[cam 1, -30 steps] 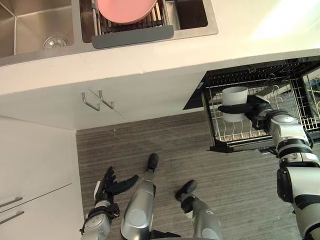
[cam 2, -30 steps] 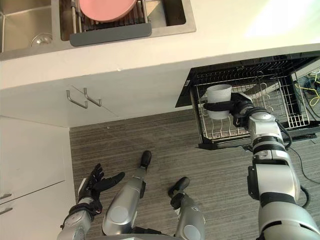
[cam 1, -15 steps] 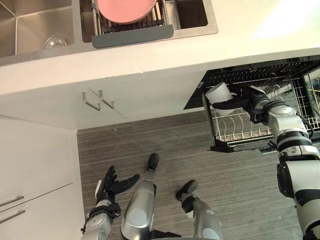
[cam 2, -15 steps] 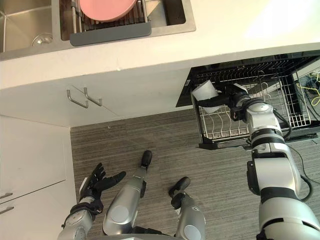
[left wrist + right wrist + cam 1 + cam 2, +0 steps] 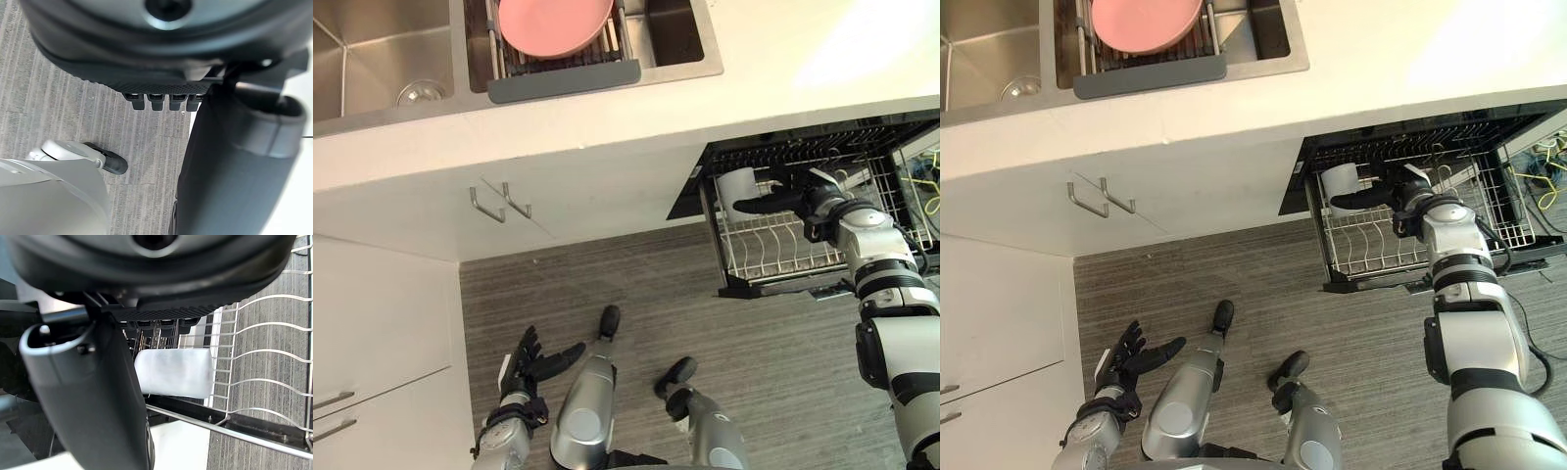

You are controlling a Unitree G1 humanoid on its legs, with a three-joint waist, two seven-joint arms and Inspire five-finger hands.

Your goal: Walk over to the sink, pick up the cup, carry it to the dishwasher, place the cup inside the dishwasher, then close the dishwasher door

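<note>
Comparing with half a second ago: the white cup (image 5: 737, 183), then tipped in the grasp, now sits closer to upright in the rear left corner of the dishwasher rack (image 5: 773, 247), right of frame. A second ago the fingers banded its middle farther forward. The right hand (image 5: 810, 197) is now stretched out rather than wrapped. In its wrist view the fingers (image 5: 157, 326) show straight, with the cup past them against the wires. In the head view the thumb lies along the cup's near side, but contact cannot be confirmed. The left hand (image 5: 525, 361) hangs spread and empty at lower left, unchanged.

Materials: the cup is smooth, matte and cylindrical. The rack is thin white wire with upright tines, inside a black dishwasher (image 5: 803, 137). The floor (image 5: 636, 284) is grey with a fine linear grain. A pink plate (image 5: 555, 22) rests in the steel sink (image 5: 372, 59).
</note>
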